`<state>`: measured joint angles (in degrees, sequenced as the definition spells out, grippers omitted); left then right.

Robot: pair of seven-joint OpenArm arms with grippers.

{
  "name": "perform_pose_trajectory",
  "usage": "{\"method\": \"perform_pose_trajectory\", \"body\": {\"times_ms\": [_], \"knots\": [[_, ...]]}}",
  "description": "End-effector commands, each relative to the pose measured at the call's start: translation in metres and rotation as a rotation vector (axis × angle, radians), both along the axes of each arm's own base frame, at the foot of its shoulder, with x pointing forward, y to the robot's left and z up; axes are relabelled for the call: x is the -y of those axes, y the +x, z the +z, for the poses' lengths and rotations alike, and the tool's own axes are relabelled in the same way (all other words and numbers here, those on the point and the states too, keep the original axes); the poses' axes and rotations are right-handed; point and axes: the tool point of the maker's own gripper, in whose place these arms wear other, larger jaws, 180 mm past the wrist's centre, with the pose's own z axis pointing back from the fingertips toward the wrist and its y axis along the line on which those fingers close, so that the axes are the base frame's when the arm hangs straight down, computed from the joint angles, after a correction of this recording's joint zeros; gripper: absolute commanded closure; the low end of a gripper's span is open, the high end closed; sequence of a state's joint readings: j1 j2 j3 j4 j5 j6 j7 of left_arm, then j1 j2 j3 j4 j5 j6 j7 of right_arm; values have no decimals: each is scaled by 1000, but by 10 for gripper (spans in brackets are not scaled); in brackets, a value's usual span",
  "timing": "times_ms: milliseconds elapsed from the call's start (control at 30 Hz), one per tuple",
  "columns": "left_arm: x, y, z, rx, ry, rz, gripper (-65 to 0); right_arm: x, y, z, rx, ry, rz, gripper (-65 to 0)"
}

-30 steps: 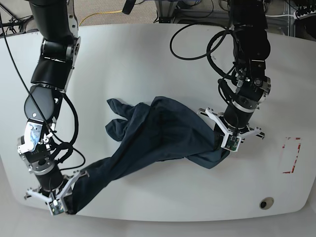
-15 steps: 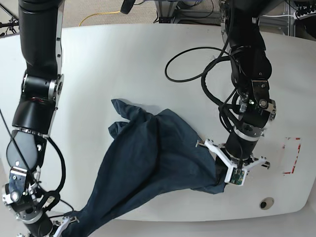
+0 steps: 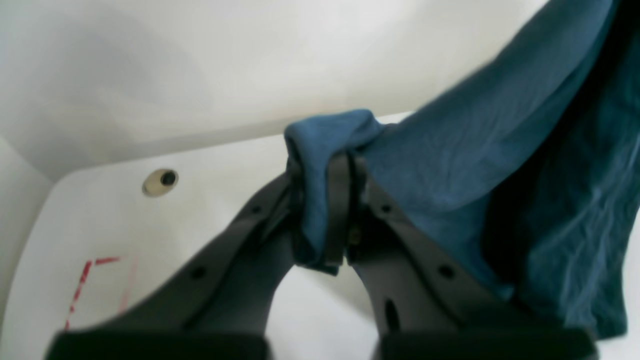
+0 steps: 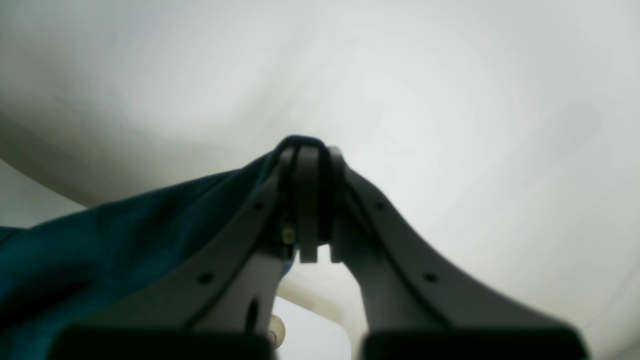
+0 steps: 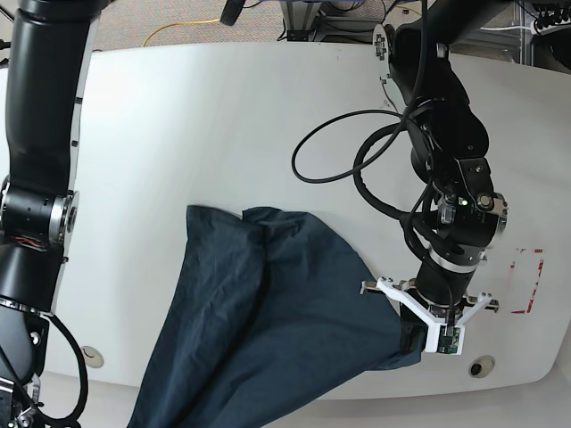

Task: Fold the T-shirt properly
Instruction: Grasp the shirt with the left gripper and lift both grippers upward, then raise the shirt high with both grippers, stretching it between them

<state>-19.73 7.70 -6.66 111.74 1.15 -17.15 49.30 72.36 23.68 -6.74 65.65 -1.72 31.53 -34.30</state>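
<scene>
White and wide, the surface (image 5: pixel 223 107) carries only one garment, the T-shirt (image 5: pixel 268 330), a dark navy cloth that lies across the near part of it and runs off the near edge at the low left of the base view. My left gripper (image 3: pixel 345 165) is pressed together on a bunched piece of the cloth – in the left wrist view the fabric wraps over the tips and hangs between the jaws. My right gripper (image 4: pixel 310 150) is also pressed together, pinching a thin edge of the same cloth; in the base view this gripper is out of the picture, below the near left corner. For the progress, I judge that the folding itself is not yet begun: no clean fold is visible, the cloth is only held at two ends and stretched between my arms, with loose creases and one flap doubled over at the far left side. What is left is almost all – to spread it flat on the surface, then to bring the sides and the bottom over. The long axis of the T-shirt runs diagonal, from the left gripper near the red marks (image 5: pixel 526 281) down toward the near left corner. Which end is the collar I cannot tell.
</scene>
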Motion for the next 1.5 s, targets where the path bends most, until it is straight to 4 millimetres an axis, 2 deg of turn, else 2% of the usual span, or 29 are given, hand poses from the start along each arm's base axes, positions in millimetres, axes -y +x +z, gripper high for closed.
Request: {"method": "perform_pose_trajectory", "body": {"times_ms": [0,133,300,433,567,767,967,1067,1200,1367,1467], "knots": [[6,-3,4,28,-23,-12,-15,4,-10,37,91,1,-5,0],[4,-15,-30,-52,-22,-8,-15,8,-15,41,107,-15,-14,0],[-13,-34,-67,-141,2,24,-15,12,-13,16,68,-22,-21,0],[-24,-42,-80,-173,41,34,-13,20,-13,-5,30,-29,-35,0],[-28,-44,-76,-161,58,39,-13,19,-15,-18,18,-39,-30,0],[-31,-27,-42,-75,66,44,-13,10,-20,-24,29,-50,-16,0],[-31,-6,13,56,64,49,-13,9,-21,-15,47,-51,-14,0],[-33,1,50,142,69,57,-14,9,-22,-10,56,-51,-14,0],[-40,7,88,230,92,70,-14,11,-22,1,72,-49,-18,0],[-49,10,130,302,118,96,-15,24,-17,9,63,-26,-42,0],[-71,10,155,333,99,154,-15,31,-13,6,44,-10,-53,0]]}}
